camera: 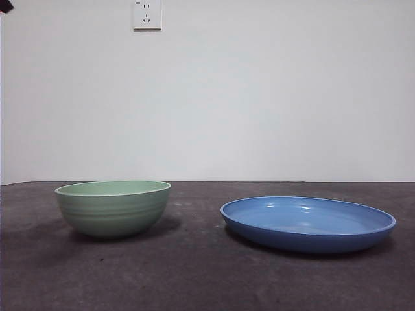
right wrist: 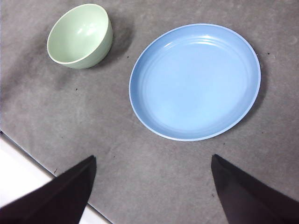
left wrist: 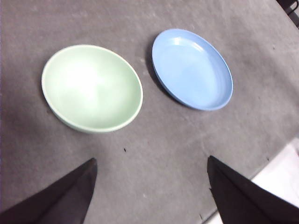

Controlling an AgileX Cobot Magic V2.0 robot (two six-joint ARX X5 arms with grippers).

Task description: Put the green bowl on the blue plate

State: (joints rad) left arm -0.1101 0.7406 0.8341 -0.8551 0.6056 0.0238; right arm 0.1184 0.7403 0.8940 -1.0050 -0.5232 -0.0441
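Observation:
The green bowl (camera: 113,207) stands upright and empty on the dark grey table, left in the front view. The blue plate (camera: 308,222) lies flat to its right, apart from it and empty. The left wrist view shows the bowl (left wrist: 92,87) and the plate (left wrist: 192,68) side by side, with my left gripper (left wrist: 152,170) open, high above the table. The right wrist view shows the plate (right wrist: 195,80) and the bowl (right wrist: 80,35), with my right gripper (right wrist: 153,168) open, high above the table edge.
A white wall with a socket (camera: 146,14) stands behind the table. A black arm tip (camera: 5,6) shows at the top left corner of the front view. The table's edge (right wrist: 28,156) shows in the right wrist view.

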